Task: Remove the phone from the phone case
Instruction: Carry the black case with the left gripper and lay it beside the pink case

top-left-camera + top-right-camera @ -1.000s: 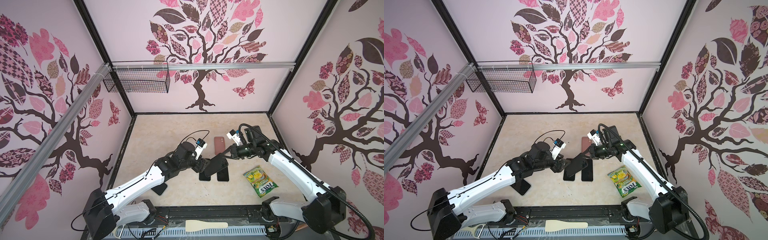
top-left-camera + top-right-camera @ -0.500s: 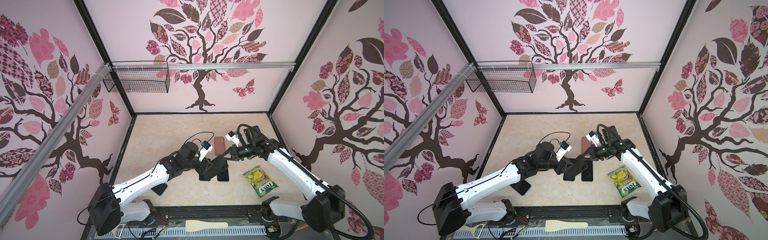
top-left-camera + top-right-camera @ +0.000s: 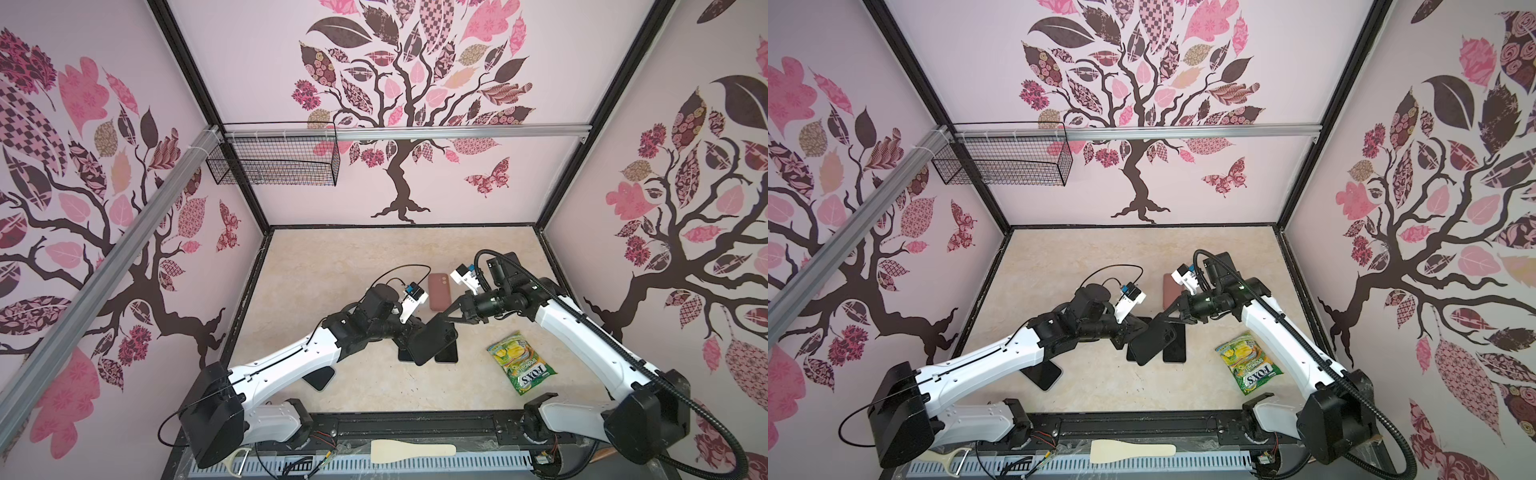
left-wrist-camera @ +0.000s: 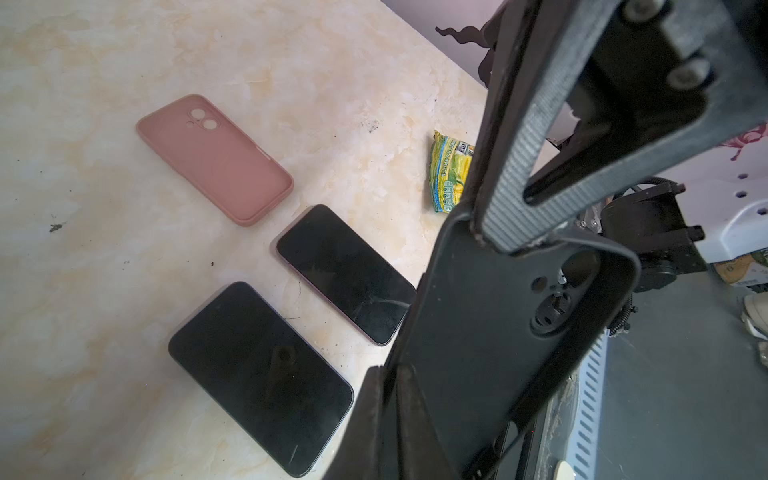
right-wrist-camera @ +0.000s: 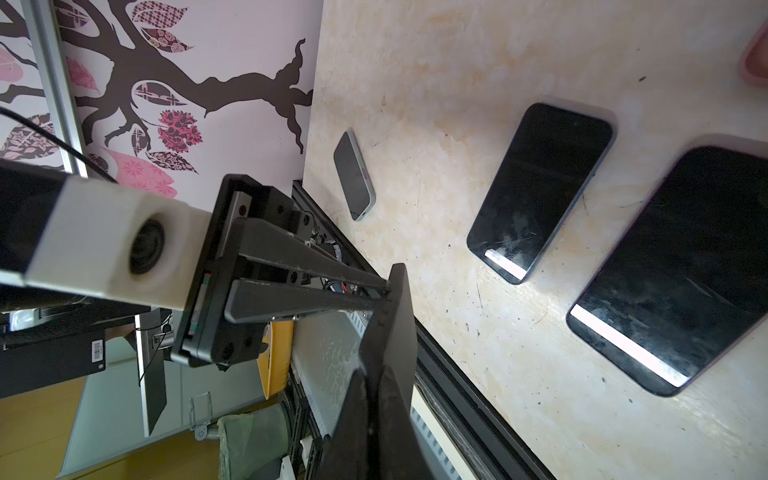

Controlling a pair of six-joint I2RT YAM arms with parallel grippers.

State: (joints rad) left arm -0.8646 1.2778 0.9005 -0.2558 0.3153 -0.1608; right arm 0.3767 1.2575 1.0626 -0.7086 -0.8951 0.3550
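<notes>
1. The black phone case (image 3: 430, 338) (image 4: 478, 324) hung tilted above the surface (image 3: 332, 270), held between the two arms.
2. The left gripper (image 3: 410, 337) (image 4: 386, 407) was closed narrow on the case's edge away from the camera cutouts.
3. The right gripper (image 3: 446, 316) (image 5: 374, 395) was pinched tight on the rim at the cutout end.
4. In the left wrist view the case looked empty, with its inner face bare and hardware visible through the lens holes.
5. Directly beneath, a cracked phone (image 4: 345, 274) and a second phone (image 4: 259, 378) lay side by side on the surface, screens up and dark. I could not tell which one matched the case.
6. A pink case (image 3: 439, 291) lay open side up just beyond them.
7. A snack packet (image 3: 519, 368) lay off to the right, and a third phone (image 3: 319, 379) lay under the left arm.
</notes>
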